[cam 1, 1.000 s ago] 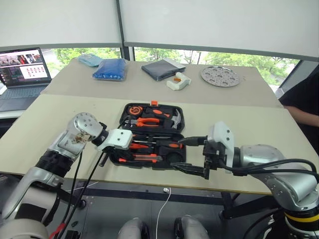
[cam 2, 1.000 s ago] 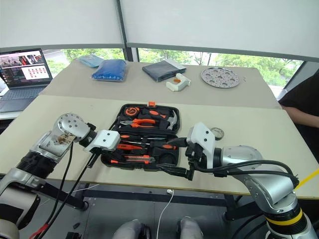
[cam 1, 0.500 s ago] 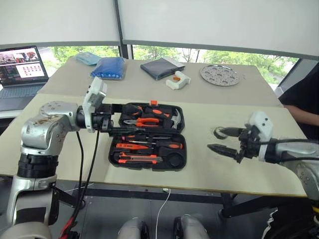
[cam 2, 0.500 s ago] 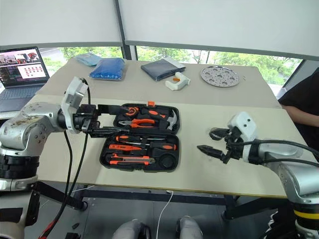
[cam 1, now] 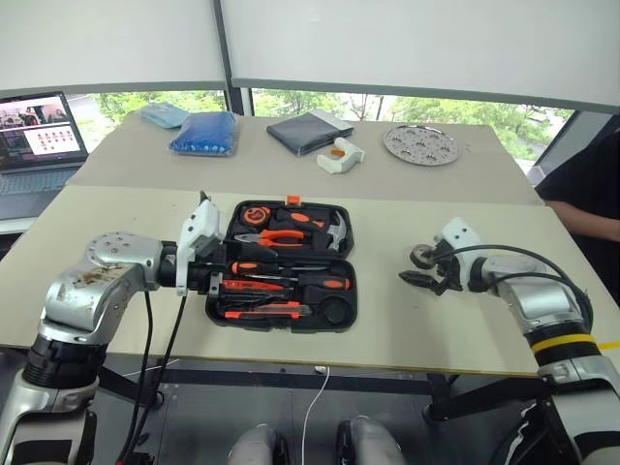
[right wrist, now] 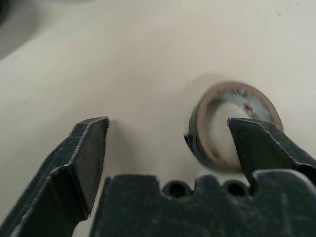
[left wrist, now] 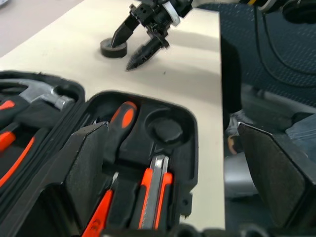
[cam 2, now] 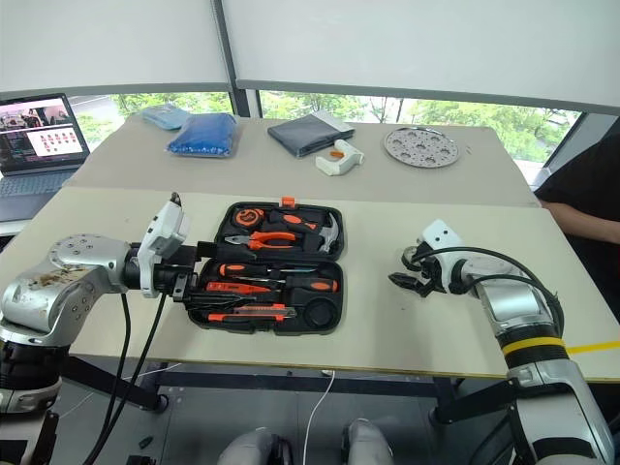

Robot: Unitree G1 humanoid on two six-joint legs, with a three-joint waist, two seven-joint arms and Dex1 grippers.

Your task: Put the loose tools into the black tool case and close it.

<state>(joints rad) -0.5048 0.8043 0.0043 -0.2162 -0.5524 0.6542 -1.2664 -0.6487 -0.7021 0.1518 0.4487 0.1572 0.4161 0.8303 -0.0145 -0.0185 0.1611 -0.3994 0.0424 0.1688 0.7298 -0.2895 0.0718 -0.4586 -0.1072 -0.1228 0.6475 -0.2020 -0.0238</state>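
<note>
Your right claw (right wrist: 168, 148) hangs released at the small black tape roll (right wrist: 232, 126) on the beige table (cam 1: 465, 320); your left claw (left wrist: 182, 182), spread empty, hovers over the open black moulded-plastic tool case (cam 1: 286, 266).

The left arm reaches in from the near left, its elbow bent and its wrist turned rightward, with the left gripper (cam 1: 221, 274) spread wide, while the right arm stretches across from the right, its right gripper (cam 1: 419, 270) angled downward with fingers parted.
</note>
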